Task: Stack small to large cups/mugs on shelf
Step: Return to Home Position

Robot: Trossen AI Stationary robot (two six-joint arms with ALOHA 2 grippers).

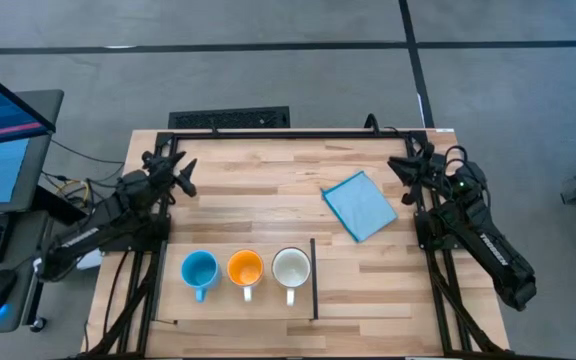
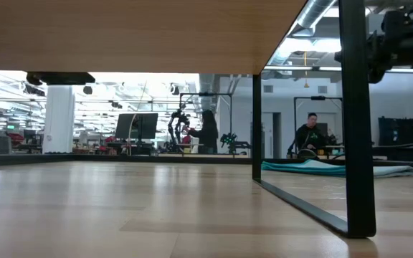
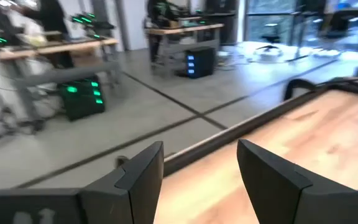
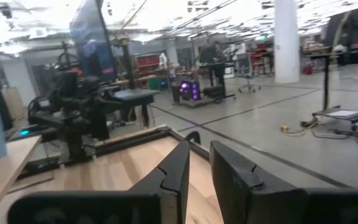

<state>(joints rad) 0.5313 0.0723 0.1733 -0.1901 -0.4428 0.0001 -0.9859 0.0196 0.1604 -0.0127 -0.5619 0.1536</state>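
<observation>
On the shelf (image 1: 268, 308) stand three mugs (image 1: 245, 268); left gripper (image 3: 201, 145) fingers released, right gripper (image 4: 200, 145) fingers nearly clenched.

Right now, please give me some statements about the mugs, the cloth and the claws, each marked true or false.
1. The blue mug, the orange mug and the white mug stand in one row. True.
2. The orange mug sits inside the white mug. False: each mug stands alone on the table.
3. The light-blue cloth lies flat, apart from the mugs. True.
4. The left claw holds the blue mug. False: it is open and empty, away from the mugs; the right claw is away too.
5. The black strip runs beside the blue mug. False: it runs beside the white mug.
</observation>
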